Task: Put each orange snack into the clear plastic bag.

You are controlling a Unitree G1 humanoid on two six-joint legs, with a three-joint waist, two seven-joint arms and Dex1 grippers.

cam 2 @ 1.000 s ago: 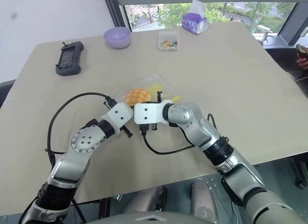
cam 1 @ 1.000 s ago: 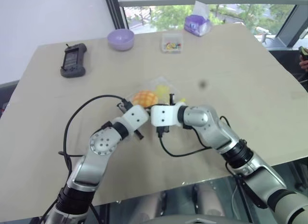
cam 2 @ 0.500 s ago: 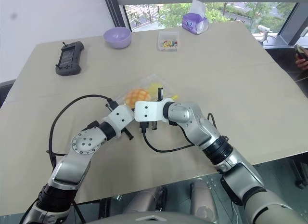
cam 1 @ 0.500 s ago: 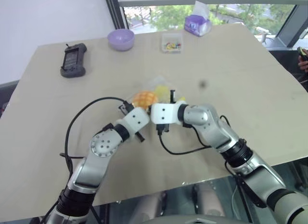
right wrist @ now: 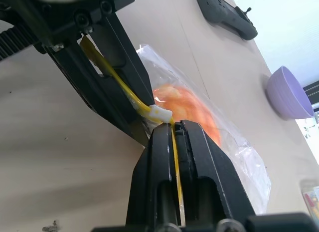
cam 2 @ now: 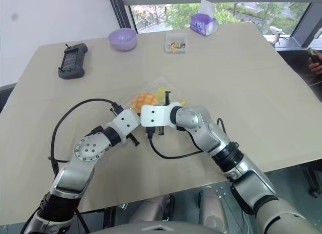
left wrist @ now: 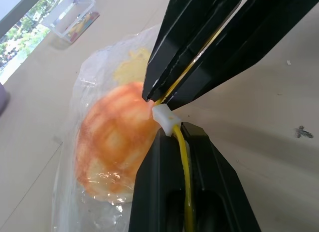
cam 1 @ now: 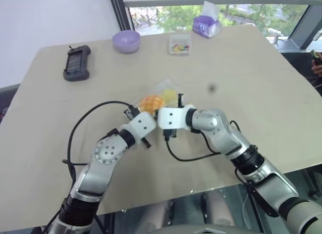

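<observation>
Between both clamped grippers, clear plastic bag (left wrist: 94, 142), zip strip (right wrist: 130, 98) taut, lengthwise.

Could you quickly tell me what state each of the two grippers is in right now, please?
Left gripper: jaws shut on the yellow zip strip of the clear plastic bag.
Right gripper: jaws shut on the same yellow zip strip, beside the white slider.

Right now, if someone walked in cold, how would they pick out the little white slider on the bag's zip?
Start at the beige table and find where both grippers meet near its middle. Both pinch the yellow zip strip of the clear plastic bag with the orange snack inside. The white slider sits between them, the strip's one white piece.
</observation>
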